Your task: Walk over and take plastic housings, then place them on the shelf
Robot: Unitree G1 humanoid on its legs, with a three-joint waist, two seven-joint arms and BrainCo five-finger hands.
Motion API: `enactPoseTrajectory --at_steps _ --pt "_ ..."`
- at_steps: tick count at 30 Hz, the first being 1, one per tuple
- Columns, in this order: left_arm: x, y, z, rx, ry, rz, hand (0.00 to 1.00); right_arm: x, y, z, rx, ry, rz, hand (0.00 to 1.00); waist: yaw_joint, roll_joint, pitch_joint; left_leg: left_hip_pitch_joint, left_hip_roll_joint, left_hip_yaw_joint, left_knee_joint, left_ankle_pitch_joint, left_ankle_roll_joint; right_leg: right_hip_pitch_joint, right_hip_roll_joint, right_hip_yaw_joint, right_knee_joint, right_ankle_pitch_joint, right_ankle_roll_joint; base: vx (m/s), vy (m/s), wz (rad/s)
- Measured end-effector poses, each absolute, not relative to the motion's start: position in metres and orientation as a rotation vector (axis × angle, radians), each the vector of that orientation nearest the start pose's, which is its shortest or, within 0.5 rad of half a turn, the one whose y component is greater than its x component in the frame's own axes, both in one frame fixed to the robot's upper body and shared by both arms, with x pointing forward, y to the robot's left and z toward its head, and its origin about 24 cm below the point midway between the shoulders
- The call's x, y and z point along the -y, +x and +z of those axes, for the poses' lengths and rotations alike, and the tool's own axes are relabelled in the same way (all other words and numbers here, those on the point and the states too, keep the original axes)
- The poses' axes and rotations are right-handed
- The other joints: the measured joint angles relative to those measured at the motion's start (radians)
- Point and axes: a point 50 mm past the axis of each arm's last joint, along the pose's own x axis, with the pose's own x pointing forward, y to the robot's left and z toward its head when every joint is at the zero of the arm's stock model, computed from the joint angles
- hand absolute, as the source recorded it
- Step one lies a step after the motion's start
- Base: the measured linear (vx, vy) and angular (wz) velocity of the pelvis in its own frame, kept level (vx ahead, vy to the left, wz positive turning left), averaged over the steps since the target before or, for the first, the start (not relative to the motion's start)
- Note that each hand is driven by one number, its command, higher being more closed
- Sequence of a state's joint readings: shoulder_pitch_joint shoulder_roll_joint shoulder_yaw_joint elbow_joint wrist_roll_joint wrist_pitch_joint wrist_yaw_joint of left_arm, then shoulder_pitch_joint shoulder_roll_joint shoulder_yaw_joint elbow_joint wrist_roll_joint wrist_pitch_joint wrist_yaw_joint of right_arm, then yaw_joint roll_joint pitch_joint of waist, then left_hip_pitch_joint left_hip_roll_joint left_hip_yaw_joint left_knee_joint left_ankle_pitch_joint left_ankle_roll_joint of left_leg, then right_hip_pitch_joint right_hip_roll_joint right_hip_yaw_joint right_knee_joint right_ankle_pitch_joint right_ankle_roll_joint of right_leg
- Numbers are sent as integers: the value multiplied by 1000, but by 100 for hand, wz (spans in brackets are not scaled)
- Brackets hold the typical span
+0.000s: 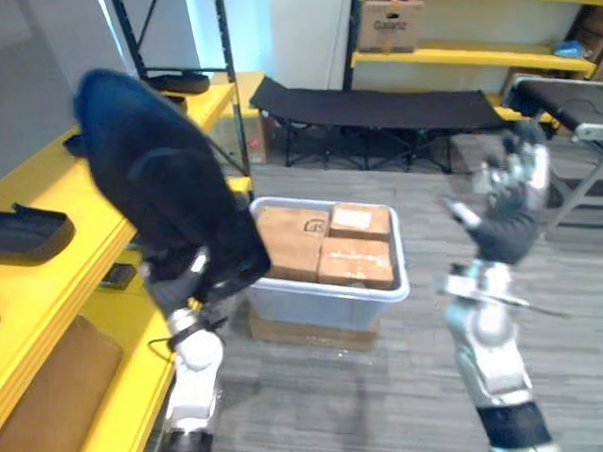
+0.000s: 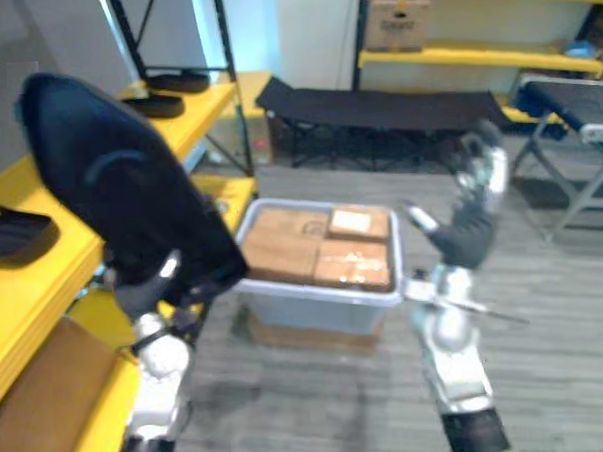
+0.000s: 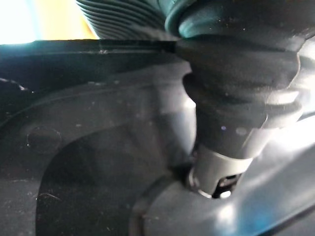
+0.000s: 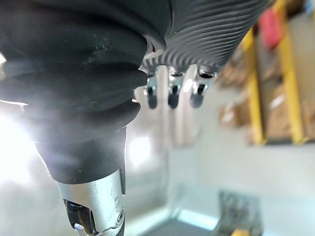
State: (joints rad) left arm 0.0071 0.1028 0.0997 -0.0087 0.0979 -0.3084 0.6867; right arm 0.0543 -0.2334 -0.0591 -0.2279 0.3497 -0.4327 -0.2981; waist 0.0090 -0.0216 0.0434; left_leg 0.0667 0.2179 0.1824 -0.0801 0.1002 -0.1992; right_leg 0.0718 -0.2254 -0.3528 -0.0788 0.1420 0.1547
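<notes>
Gripping black plastic housing (image 1: 154, 182) at lower edge with left hand (image 3: 231, 113), thumb pressing into it; holding it aloft over yellow shelf (image 1: 54, 287). Holding right hand (image 1: 504, 232) raised, fingers spread, empty. Observing another housing (image 1: 21, 230) lying on shelf, and bin (image 1: 324, 293) of cardboard boxes (image 1: 327, 245) standing on a cardboard box between arms.

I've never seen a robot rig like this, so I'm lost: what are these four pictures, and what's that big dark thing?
It is a humanoid robot with two arms ending in fingered hands. The two wide pictures come from a camera on its head, the two close ones from cameras on its wrists. Its left hand holds up a dark plastic housing beside a yellow shelf, where a second housing lies. Its right hand is raised, open and empty. On a cardboard box ahead stands a pale bin of cardboard boxes.
</notes>
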Motion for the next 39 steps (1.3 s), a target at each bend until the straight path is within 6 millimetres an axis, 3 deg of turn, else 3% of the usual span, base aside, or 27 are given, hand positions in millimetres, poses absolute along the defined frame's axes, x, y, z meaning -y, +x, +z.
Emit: enactPoseTrajectory --at_steps 3,7,10,15,19,22,26,28,31,36,37,39 --pt "-223 220 69 345 105 780 100 228 204 85 413 294 -360 0 -25 17 -10 0 1 12 0 -3 0 -6 0 5 0 -1 1 39 22 -10" --pt "-196 208 58 296 -99 657 100 222 174 3 67 483 -465 0 -29 23 -13 -4 1 31 0 -11 -2 -24 0 25 0 -1 1 27 18 -13" --pt "-184 204 49 246 -177 614 100 216 161 -21 -43 505 -514 0 -33 26 -13 -15 1 33 0 -13 1 -36 0 27 0 -1 1 4 4 -1" --pt "-188 199 49 243 -193 657 100 212 164 -20 -52 421 -503 0 -35 27 -11 -23 -2 16 1 -13 1 -31 -3 10 0 -6 7 13 11 10" --pt "-200 195 74 360 -174 771 100 197 187 -10 -15 389 -395 0 -12 28 -8 -72 -19 -83 11 -10 6 5 -16 -90 0 -20 16 16 16 64" --pt "-231 178 91 439 -94 941 100 169 212 -5 -14 323 -233 0 51 36 3 -103 -38 -168 22 -7 7 51 -25 -177 0 -27 31 31 10 84" --pt "-278 129 97 461 84 1195 100 136 230 -3 -24 275 -77 0 155 34 19 -127 -71 -289 22 -5 9 124 -32 -307 6 -58 49 44 -28 88" --pt "-290 110 98 454 141 1269 100 127 236 -1 -20 239 -33 0 204 24 23 -138 -85 -332 22 -4 10 146 -34 -354 10 -72 56 58 -41 72" --pt "-296 86 95 430 187 1356 100 109 243 5 10 179 59 0 249 8 30 -136 -93 -371 21 -4 9 173 -37 -394 36 -98 46 49 -37 48" --pt "-296 72 89 387 199 1372 100 84 247 16 55 133 170 0 263 -8 42 -133 -88 -370 56 -27 11 177 -42 -391 81 -138 46 13 -29 3" --pt "-296 73 90 391 198 1357 100 84 247 18 58 133 169 0 260 -8 49 -147 -91 -363 81 -30 14 185 -43 -410 88 -143 46 -29 -14 47" --pt "-293 83 98 436 187 1292 100 90 248 22 62 119 136 0 224 -18 72 -191 -98 -286 124 -16 40 217 -43 -479 94 -156 39 -71 4 91"
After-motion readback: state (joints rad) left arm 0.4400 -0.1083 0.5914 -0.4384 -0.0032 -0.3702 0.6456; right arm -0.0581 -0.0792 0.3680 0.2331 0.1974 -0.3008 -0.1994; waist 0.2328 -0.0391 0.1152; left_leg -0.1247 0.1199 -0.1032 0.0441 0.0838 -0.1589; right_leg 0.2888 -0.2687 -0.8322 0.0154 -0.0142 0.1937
